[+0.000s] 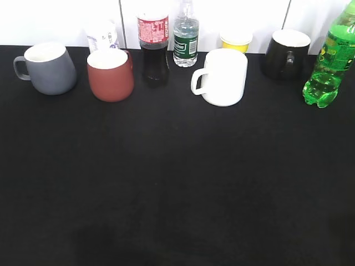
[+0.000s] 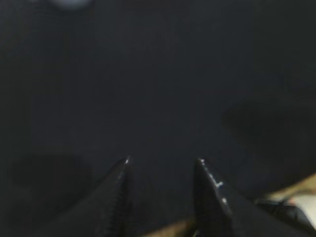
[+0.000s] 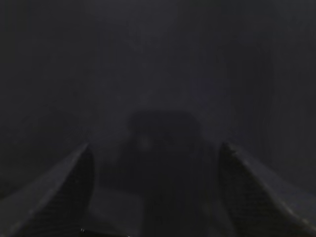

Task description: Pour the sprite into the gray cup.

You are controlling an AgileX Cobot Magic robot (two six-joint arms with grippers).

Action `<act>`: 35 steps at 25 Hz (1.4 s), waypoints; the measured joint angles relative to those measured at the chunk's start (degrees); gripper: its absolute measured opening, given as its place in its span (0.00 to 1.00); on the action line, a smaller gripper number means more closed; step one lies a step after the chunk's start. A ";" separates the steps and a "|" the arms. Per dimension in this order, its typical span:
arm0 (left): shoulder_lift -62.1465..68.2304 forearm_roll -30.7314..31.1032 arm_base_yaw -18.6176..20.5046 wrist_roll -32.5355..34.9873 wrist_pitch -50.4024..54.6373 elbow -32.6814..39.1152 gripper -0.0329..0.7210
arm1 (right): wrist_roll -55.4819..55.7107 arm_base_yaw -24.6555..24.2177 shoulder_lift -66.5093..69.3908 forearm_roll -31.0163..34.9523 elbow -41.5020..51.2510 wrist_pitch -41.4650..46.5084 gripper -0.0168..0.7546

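Observation:
The sprite (image 1: pixel 328 61), a bright green bottle with a yellow-green label, stands upright at the far right of the black table. The gray cup (image 1: pixel 49 67) stands at the far left, its handle pointing left. Neither gripper shows in the exterior view. In the left wrist view my left gripper (image 2: pixel 164 160) is open and empty over the dark cloth. In the right wrist view my right gripper (image 3: pixel 155 148) is open wide and empty, well above the dark cloth. Neither wrist view shows the bottle, but the left one shows the bottom of the cup at its top left edge.
Along the back stand a brick-red mug (image 1: pixel 110 75), a cola bottle (image 1: pixel 153 50), a clear water bottle (image 1: pixel 186 36), a white mug (image 1: pixel 223 77), a yellow cup (image 1: pixel 236 40), a black mug (image 1: pixel 287 52) and a white container (image 1: pixel 102 36). Black cloth (image 1: pixel 177 183) covers the table.

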 joint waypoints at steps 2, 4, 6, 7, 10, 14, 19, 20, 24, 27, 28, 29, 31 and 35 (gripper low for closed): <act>-1.27 -0.44 0.00 -0.02 -0.91 3.83 0.46 | 0.00 0.00 -2.56 -0.13 3.90 -1.30 0.78; -1.27 -0.99 0.00 -0.02 -6.04 5.14 0.46 | 0.00 0.00 -2.58 -0.08 4.28 -2.23 0.78; -1.00 -1.58 0.00 -0.02 -8.42 6.41 0.46 | 0.00 0.00 -2.63 -0.08 4.28 -2.57 0.78; -0.94 -1.68 0.00 -0.02 -8.77 6.52 0.46 | 0.00 0.00 -2.63 -0.08 4.28 -2.57 0.78; -0.94 -1.71 0.00 -0.02 -9.00 6.52 0.46 | 0.00 0.00 -2.63 -0.08 4.28 -2.57 0.78; -0.94 -1.71 0.00 -0.02 -9.00 6.52 0.46 | 0.00 0.00 -2.63 -0.08 4.28 -2.57 0.78; -0.94 -1.71 0.00 -0.02 -9.00 6.52 0.46 | 0.00 0.00 -2.63 -0.08 4.28 -2.57 0.78; -0.94 -1.71 0.00 -0.02 -9.00 6.52 0.46 | 0.00 0.00 -2.63 -0.08 4.28 -2.57 0.78; -3.56 -1.75 8.47 -0.02 -9.04 6.52 0.46 | 0.00 -6.83 -3.79 -0.02 4.28 -2.63 0.78; -6.89 -1.75 19.53 -0.02 -9.05 6.52 0.46 | 0.00 -12.85 -9.75 -0.02 4.28 -2.63 0.78; -8.36 -1.75 21.97 -0.02 -9.05 6.52 0.46 | 0.00 -13.31 -11.65 -0.02 4.28 -2.63 0.78; -9.90 -1.75 23.69 -0.02 -9.00 6.52 0.46 | 0.00 -13.37 -13.09 -0.02 4.28 -2.63 0.78; -13.25 -1.75 25.39 -0.02 -9.00 6.52 0.46 | 0.00 -13.37 -15.29 -0.02 4.28 -2.57 0.78; -14.31 -1.75 25.58 -0.02 -9.01 6.52 0.46 | 0.00 -13.37 -15.49 0.03 4.33 -2.57 0.78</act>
